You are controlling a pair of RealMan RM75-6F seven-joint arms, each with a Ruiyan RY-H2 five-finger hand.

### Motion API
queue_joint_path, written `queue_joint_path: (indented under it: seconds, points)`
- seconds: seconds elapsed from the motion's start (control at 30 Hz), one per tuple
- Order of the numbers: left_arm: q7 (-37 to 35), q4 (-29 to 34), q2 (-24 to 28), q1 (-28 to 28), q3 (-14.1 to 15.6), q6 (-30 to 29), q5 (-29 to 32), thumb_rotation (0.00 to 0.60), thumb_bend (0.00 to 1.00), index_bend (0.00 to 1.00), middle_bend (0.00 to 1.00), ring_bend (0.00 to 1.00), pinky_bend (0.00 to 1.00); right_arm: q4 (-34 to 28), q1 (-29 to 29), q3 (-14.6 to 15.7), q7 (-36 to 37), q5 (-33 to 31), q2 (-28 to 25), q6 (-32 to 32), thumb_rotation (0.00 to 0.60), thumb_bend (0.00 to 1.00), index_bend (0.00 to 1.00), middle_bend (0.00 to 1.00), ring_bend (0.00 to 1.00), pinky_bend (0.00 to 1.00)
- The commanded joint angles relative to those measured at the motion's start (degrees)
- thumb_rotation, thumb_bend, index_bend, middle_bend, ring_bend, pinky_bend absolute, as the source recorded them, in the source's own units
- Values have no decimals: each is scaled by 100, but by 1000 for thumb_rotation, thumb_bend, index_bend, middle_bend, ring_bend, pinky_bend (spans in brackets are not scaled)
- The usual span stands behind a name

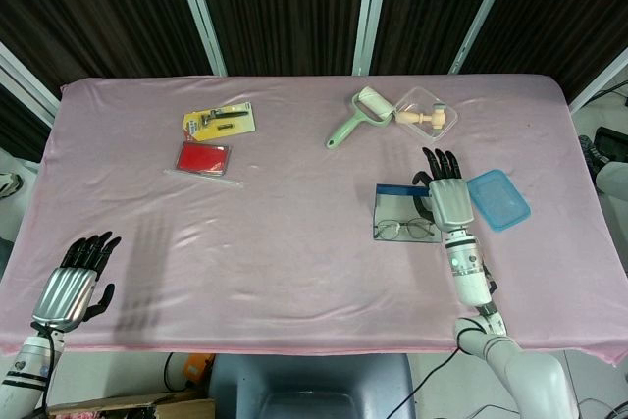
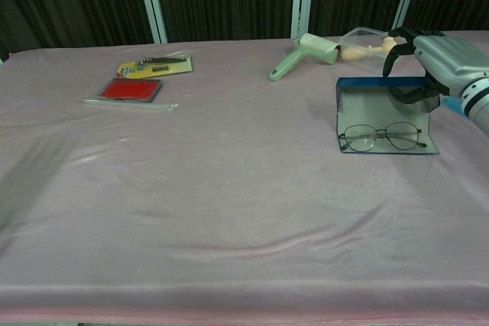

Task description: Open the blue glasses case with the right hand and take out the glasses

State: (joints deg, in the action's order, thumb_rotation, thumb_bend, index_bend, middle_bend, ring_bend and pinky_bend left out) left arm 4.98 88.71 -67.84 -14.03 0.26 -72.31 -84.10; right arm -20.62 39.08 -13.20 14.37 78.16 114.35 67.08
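Case open at 3 o'clock on the counter, glasses lying on its flap, right hand hooked over the raised lid, gripping it; next, per judgement: keep hold of lid, tip the glasses out onto the counter.

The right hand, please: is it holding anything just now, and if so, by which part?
The right hand grips the open blue glasses case by the top edge of its upright lid. The glasses lie loose inside, untouched.

Silver-backed hands with black fingers, seemingly white forearms.
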Motion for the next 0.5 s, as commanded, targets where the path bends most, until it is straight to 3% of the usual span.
queue_joint_path:
  seconds: [0.03,0.33,0.5]
  points:
    - [12,-2,-7,0,1,0,0,600,468,0,0,0,57,29,5,-31,30,-26,-32,0,600,501,575,183,81,0]
    - [80,6,-28,-4,8,27,28,600,469,0,0,0,57,134,135,-196,-132,-191,-131,-201,600,501,572,183,81,0]
    - [87,-5,-36,-5,1,29,44,600,469,0,0,0,57,389,362,-457,-333,-452,-219,-519,600,501,569,183,81,0]
